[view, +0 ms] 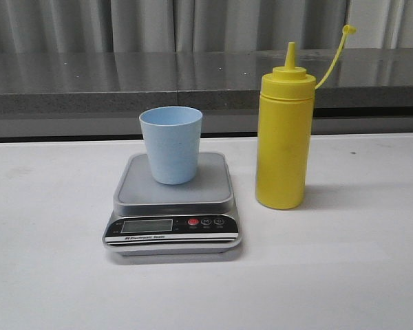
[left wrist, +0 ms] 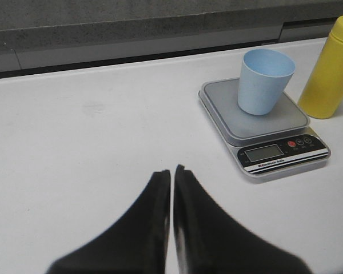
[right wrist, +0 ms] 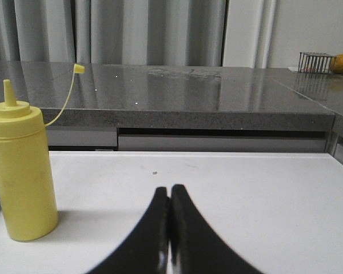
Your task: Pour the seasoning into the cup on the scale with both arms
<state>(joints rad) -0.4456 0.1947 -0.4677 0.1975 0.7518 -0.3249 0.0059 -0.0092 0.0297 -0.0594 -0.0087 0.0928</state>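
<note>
Seasoning bottle point(view: 284, 137) stands upright just right of the scale point(view: 173, 206) bearing the cup point(view: 171, 144) out front, my left fingers point(left wrist: 172, 228) pressed together well short of them, my right gripper point(right wrist: 170, 228) likewise closed near that squeezable, probably slick plastic, best clasped mid-body.
</note>
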